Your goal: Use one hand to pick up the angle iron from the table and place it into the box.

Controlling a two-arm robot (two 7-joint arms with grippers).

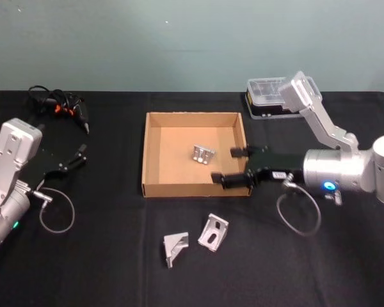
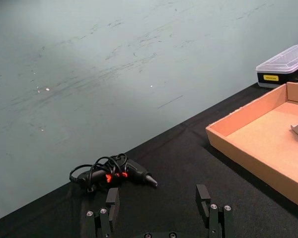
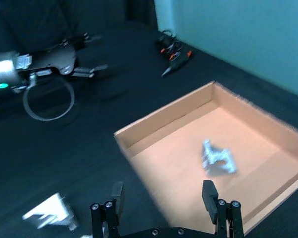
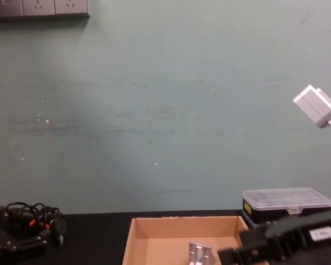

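The tan box point(image 1: 195, 189) sits mid-table, and one silver angle iron point(image 1: 203, 154) lies on its floor, also seen from the right wrist point(image 3: 218, 157) and the chest point(image 4: 199, 252). In front of the box, two more angle irons point(image 1: 176, 247) point(image 1: 214, 231) rest on the black table point(image 1: 102, 268). My right gripper point(image 1: 227, 165) is open over the box's front right corner, holding nothing; its fingers point(image 3: 208, 191) are spread wide above the box floor. At the far left, my left gripper point(image 1: 82, 155) is parked and open point(image 2: 158, 198).
A clear-lidded plastic case point(image 1: 272, 96) stands behind the box's right corner. A black tool with orange trim and coiled cable point(image 1: 64, 105) lies at the back left. Cable loops hang from both wrists. A wall rises behind the table.
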